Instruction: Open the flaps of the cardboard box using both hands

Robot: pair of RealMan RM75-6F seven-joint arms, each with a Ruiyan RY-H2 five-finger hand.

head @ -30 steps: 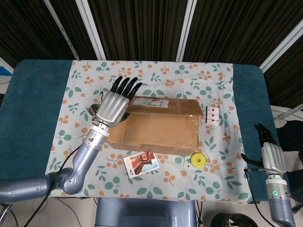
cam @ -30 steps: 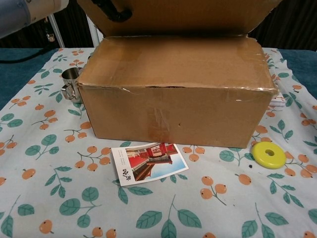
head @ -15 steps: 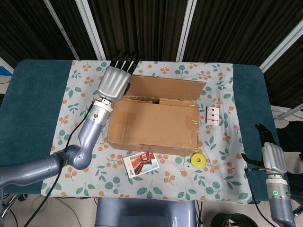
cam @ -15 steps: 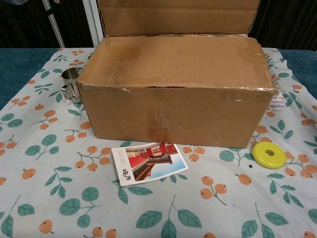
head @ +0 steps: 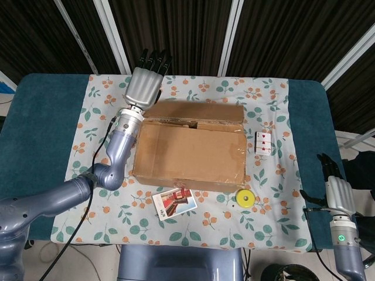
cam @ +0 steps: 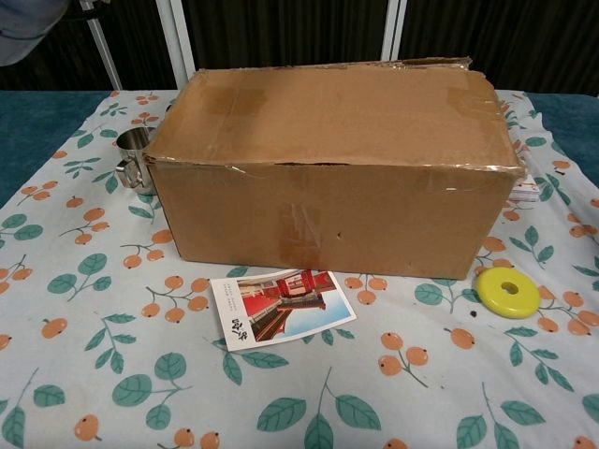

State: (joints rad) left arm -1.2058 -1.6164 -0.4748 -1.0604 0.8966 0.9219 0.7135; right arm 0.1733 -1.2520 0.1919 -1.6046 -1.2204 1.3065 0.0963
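Left hand (head: 145, 84), empty with fingers straight, hovers just behind the box (head: 190, 146); right hand (head: 336, 190) hangs empty, well apart.

matt cardboard box (cam: 337, 178), shiny metal cup (cam: 134, 159), printed tablecloth (cam: 112, 374)

A test lab is showing here: dark curtains (head: 176, 29) with white poles (head: 233, 35) are hanging just behind the left hand (head: 144, 88), closing a cloth-covered table (head: 47, 134).
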